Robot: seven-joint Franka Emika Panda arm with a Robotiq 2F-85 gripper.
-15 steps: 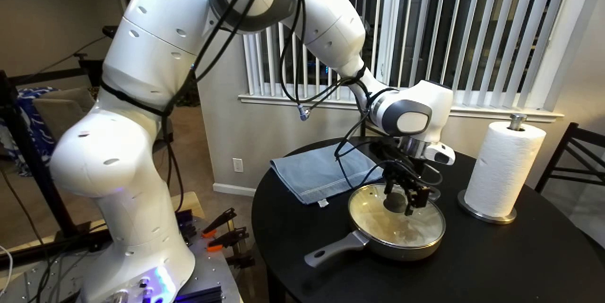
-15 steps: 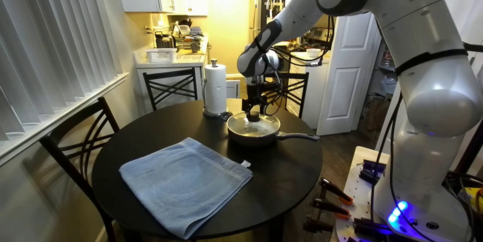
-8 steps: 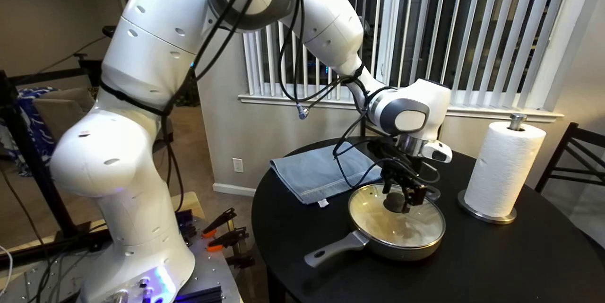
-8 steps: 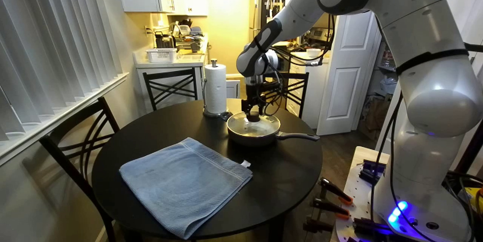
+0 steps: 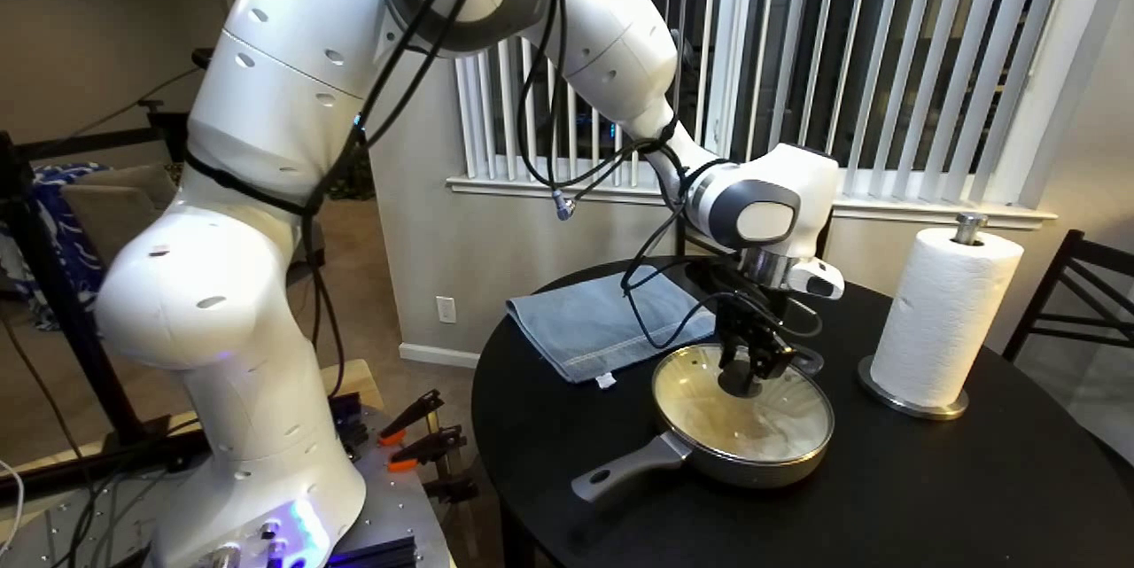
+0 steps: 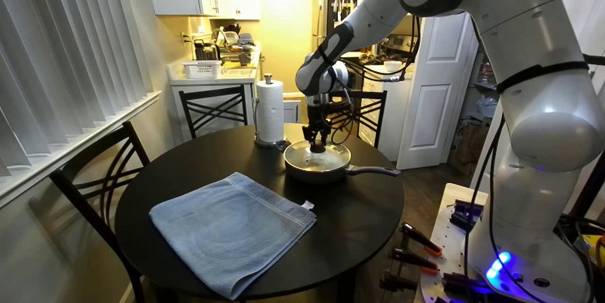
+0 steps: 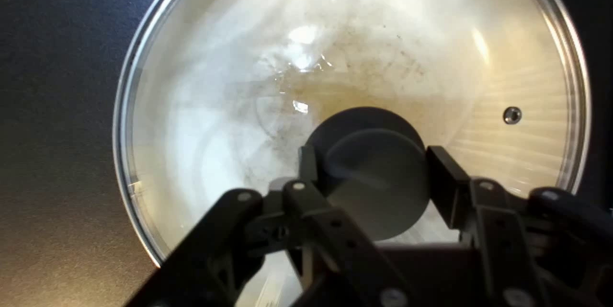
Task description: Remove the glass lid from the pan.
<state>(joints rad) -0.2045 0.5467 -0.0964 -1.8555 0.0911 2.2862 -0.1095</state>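
Note:
The see-through glass lid (image 5: 753, 431) lies flat on the round pan (image 5: 764, 474), its metal rim on the pan's edge. In the wrist view the lid's dark round knob (image 7: 378, 187) sits between the fingers of my gripper (image 7: 369, 165), a pad touching it on each side. I am shut on that knob from above. The pan (image 6: 315, 177) rests on the table in both exterior views, its long grey handle (image 5: 631, 465) pointing toward the robot's base. The knob's lower part is hidden.
A folded blue-grey cloth (image 6: 234, 232) lies on the black round table (image 6: 359, 218). Beside the pan stands a paper towel roll (image 5: 946, 320) on a metal base. Chairs (image 6: 215, 109) surround the table. Cables (image 5: 642, 284) hang off the arm.
My fingers have closed from wide apart onto the lid's knob. The wrist has shifted slightly toward the robot's base. Lid and pan have stayed in place.

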